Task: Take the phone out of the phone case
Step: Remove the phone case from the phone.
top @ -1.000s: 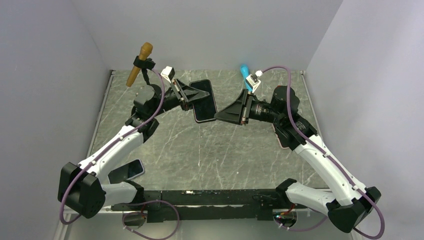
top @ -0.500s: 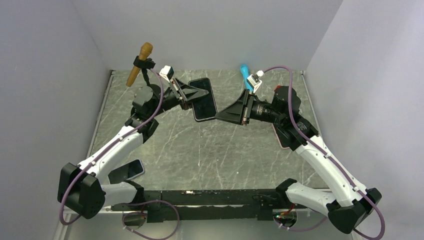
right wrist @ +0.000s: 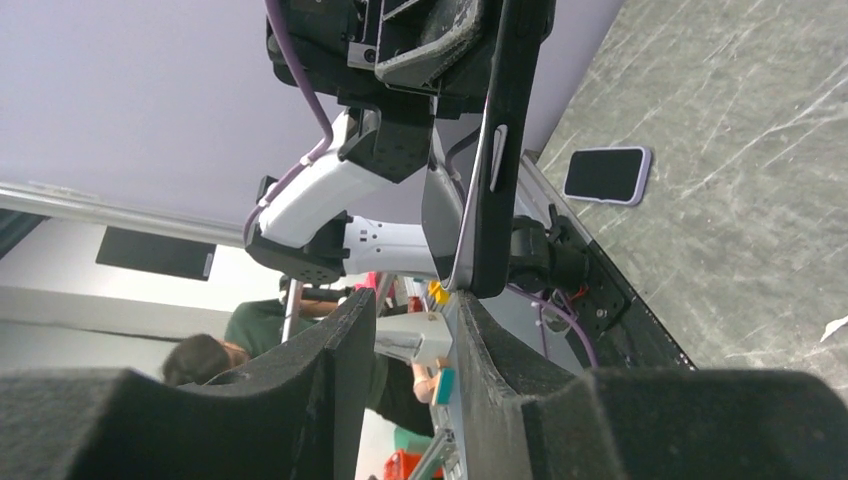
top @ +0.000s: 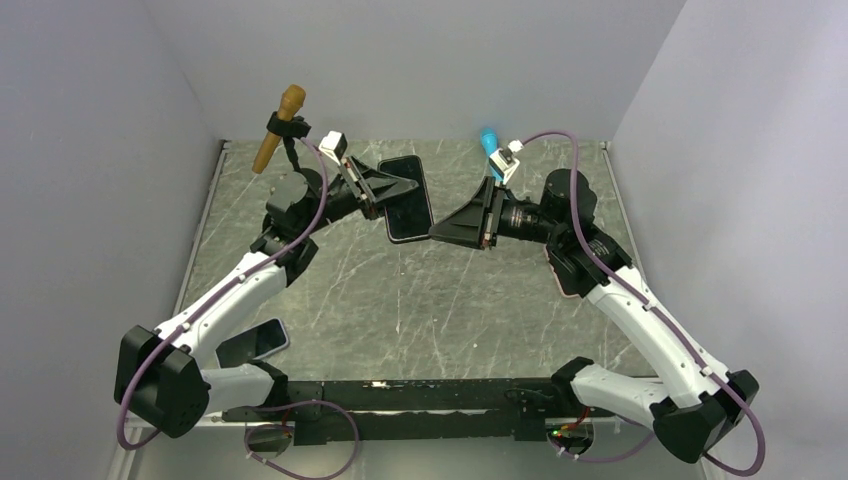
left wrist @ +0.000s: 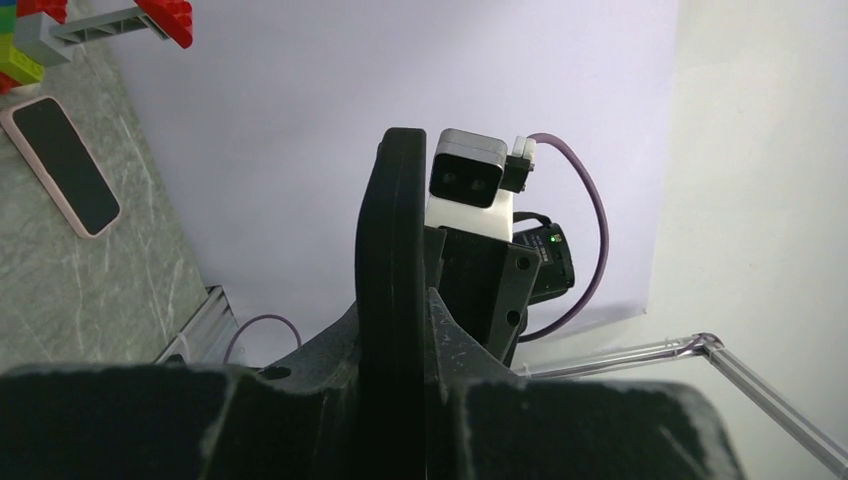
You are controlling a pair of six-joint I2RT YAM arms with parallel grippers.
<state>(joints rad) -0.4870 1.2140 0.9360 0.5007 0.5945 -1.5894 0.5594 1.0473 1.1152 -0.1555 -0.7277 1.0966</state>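
A phone in a black case (top: pixel 408 200) is held up above the table, screen towards the top camera. My left gripper (top: pixel 392 196) is shut on it; in the left wrist view the case's black edge (left wrist: pixel 390 280) stands between the pads. In the right wrist view the case (right wrist: pixel 512 150) shows edge-on, with the phone's silver edge (right wrist: pixel 462 215) standing slightly off it. My right gripper (top: pixel 434 233) is at the phone's lower right corner. Its jaws stand a little apart with nothing between them (right wrist: pixel 415 345), and the corner sits just off the tip of one finger (right wrist: pixel 480 340).
A dark-screened phone in a pale case (top: pixel 256 341) lies on the table at the near left, also in the right wrist view (right wrist: pixel 606 174). A pink-cased phone (left wrist: pixel 60 165) lies near the right arm (top: pixel 562 283). Toy bricks (left wrist: pixel 160 15) lie beyond it.
My right arm has stayed at the phone's corner. The left gripper and the phone have barely moved.
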